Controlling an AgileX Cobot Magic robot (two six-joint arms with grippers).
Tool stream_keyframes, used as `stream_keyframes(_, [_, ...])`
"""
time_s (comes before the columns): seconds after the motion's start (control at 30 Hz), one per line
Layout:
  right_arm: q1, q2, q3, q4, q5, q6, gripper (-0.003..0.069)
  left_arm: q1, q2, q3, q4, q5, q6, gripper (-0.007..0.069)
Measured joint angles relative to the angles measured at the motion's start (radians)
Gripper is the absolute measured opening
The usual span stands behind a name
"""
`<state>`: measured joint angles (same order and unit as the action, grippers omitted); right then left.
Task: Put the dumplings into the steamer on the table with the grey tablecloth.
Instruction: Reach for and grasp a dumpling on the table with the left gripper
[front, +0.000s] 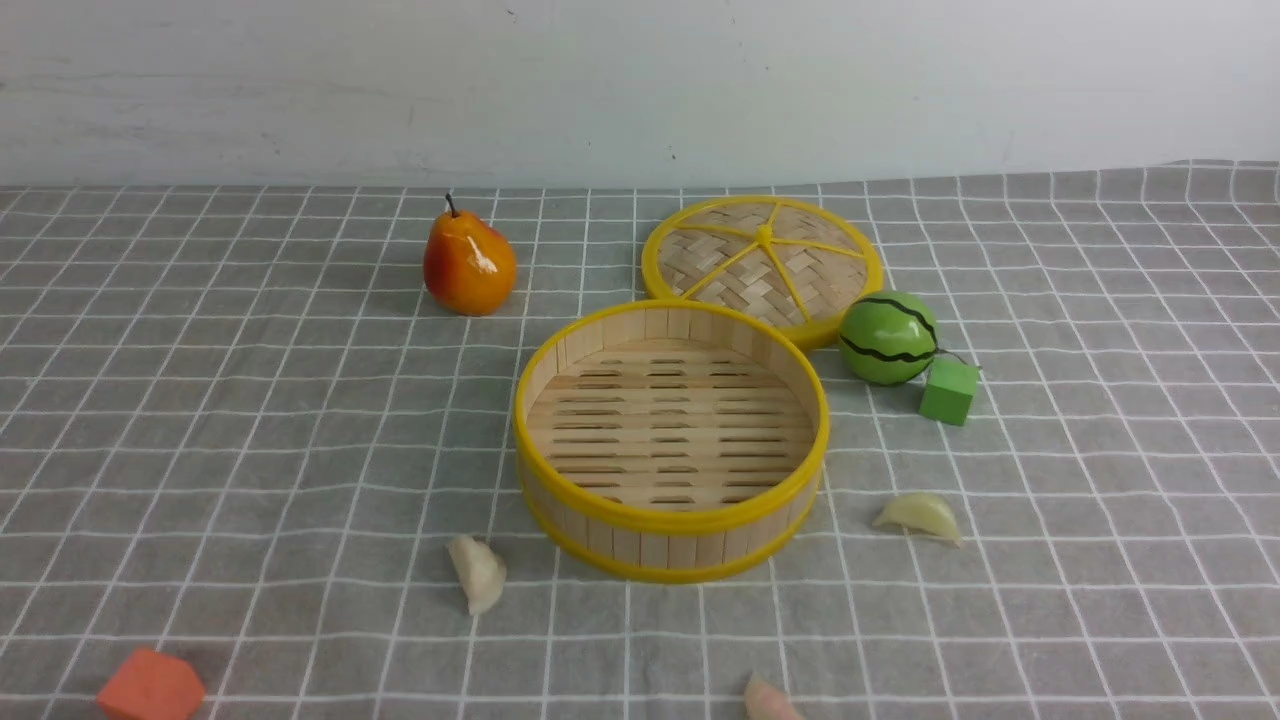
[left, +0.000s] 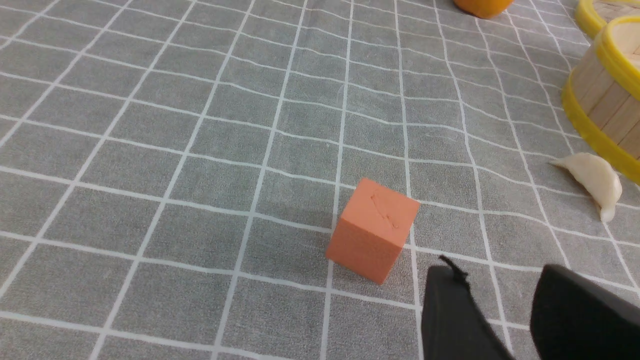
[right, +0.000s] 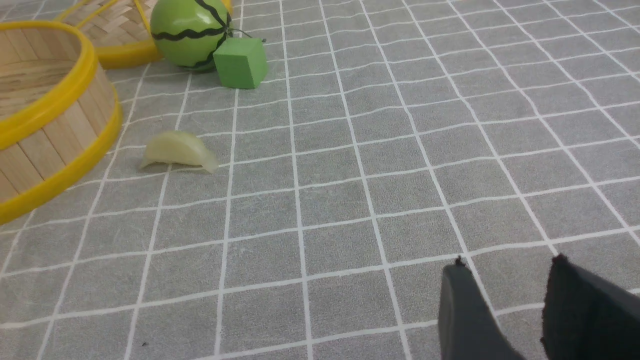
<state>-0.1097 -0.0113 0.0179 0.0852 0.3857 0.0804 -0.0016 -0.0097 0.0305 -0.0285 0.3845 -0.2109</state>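
Observation:
The bamboo steamer (front: 670, 520) stands empty in the middle of the grey tablecloth (front: 250, 420). A white dumpling (front: 478, 572) lies by its front left, also in the left wrist view as the white dumpling (left: 595, 181) near the steamer (left: 607, 95). A yellow-green dumpling (front: 922, 516) lies to the steamer's right, seen too as the yellow-green dumpling (right: 179, 151) beside the steamer (right: 55, 130). A pink dumpling (front: 768, 700) is cut by the front edge. My left gripper (left: 500, 275) and right gripper (right: 507, 265) are open over bare cloth, holding nothing. Neither shows in the front view.
A woven yellow-rimmed lid (front: 762, 262) lies behind the steamer. A green striped ball (front: 888, 338) and green cube (front: 948, 390) sit to its right. A pear (front: 468, 262) stands back left. An orange cube (front: 150, 686), also the orange cube (left: 374, 231), lies front left near my left gripper.

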Motion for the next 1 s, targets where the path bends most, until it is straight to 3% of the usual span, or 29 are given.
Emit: stream_keyframes(1.0, [0.028,0.000,0.000,0.000,0.000,0.000,0.0240,0.000,0.000,0.000,0.000,0.000,0.000,0.0237])
